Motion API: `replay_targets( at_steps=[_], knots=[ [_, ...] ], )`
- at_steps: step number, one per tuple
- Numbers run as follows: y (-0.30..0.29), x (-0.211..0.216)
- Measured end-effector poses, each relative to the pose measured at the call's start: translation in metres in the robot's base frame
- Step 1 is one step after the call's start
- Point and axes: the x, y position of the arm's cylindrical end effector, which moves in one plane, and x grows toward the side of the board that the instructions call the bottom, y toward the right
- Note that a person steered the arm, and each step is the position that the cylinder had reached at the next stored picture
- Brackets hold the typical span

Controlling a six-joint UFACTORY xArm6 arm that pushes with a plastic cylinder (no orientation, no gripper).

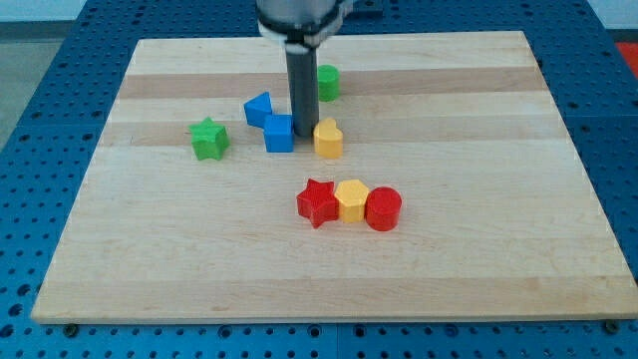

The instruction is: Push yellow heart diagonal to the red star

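Resting my tip (304,135) on desk (478,249), touching yellow heart (328,140) rightward, blue cube (279,133) leftward; red star (318,203) below. No hand fitted.

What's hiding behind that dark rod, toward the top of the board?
A green block peeks out on the rod's right; the rod covers its left part, so its shape is unclear. My tip sits between the blue cube and the yellow heart. Whether it touches either cannot be told.

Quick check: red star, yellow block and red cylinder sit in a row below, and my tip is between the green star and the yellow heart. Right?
Not quite. The camera view shows my tip between the blue cube and the yellow heart; the green star lies further to the view's left. The row of red star, yellow block and red cylinder is right.
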Motion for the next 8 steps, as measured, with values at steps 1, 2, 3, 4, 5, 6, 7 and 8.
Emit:
replay_targets(
  at_steps=[1, 2, 3, 4, 5, 6, 7, 8],
  knots=[
    [0.0, -0.004],
    [0.005, -0.047],
    [0.047, -0.043],
    [0.056, -0.017],
    [0.004, -0.012],
    [-0.019, -0.012],
    [0.017, -0.012],
    [0.055, -0.012]
  ],
)
